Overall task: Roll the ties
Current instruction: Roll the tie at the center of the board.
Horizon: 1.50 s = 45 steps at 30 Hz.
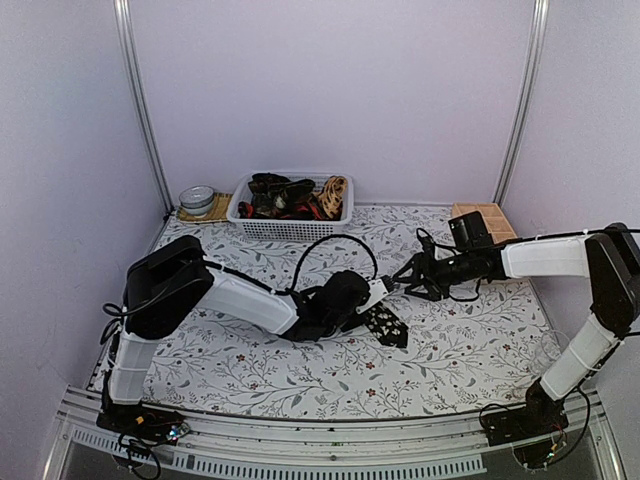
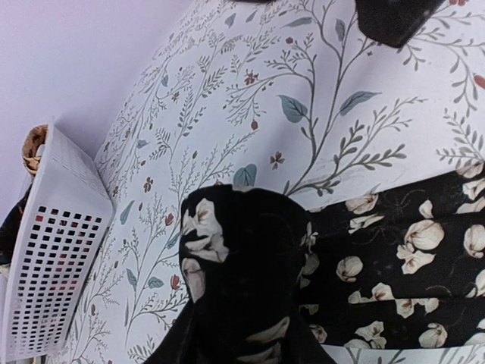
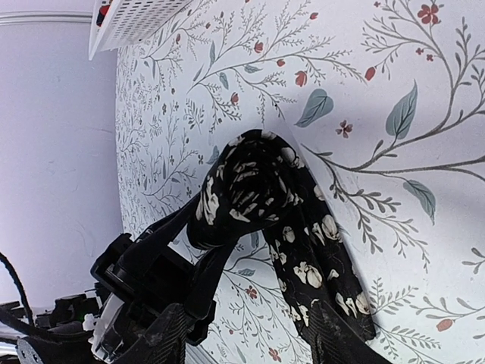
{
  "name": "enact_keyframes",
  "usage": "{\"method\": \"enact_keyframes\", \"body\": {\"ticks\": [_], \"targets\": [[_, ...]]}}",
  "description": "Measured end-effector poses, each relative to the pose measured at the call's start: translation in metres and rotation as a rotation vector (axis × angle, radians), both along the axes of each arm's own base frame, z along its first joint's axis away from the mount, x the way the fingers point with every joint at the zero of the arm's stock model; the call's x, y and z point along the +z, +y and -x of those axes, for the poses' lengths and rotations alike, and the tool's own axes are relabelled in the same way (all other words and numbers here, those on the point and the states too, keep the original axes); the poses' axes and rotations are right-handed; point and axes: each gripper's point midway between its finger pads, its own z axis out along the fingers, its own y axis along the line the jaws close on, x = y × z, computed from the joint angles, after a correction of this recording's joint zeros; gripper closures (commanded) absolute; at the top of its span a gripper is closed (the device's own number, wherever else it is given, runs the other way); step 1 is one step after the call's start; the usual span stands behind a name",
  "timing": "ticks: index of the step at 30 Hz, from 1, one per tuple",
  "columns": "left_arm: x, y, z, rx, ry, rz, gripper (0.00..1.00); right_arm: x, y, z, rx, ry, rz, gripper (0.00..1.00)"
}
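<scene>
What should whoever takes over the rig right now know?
Left claw: shut on the rolled end of the black flower-print cloth necktie.
Right claw: open beside the roll, holding nothing.
The tail lies flat on the floral-print tablecloth. The other dark and red ties sit in the white plastic mesh basket at the back.
Done: roll started.
To do: finish it, then check the basket's ties.

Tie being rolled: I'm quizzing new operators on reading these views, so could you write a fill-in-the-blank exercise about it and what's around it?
1. The tie is black with pale ____.
2. The left gripper grips the tie's ____ end.
3. Other ties lie at the back in a white ____.
4. The right gripper has its jaws ____.
Missing words: flowers; rolled; basket; open.
</scene>
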Motion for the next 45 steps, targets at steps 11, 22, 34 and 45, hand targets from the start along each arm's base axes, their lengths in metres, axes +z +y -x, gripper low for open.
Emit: {"method": "enact_keyframes", "body": {"ticks": [11,22,34,45], "targets": [[0.001,-0.001,0.004,0.007,0.020,0.028,0.46,-0.016,0.004,0.013,-0.057,0.083,-0.048,0.35],[0.048,-0.003,0.020,-0.040,0.049,0.172,0.00,0.001,0.029,0.010,-0.066,0.076,-0.146,0.25],[0.112,0.041,0.011,-0.055,0.227,0.524,0.00,-0.016,0.047,0.007,-0.079,0.147,-0.168,0.25],[0.077,0.097,-0.058,0.019,0.622,0.824,0.09,0.012,0.054,-0.017,-0.084,0.048,-0.170,0.37]]}}
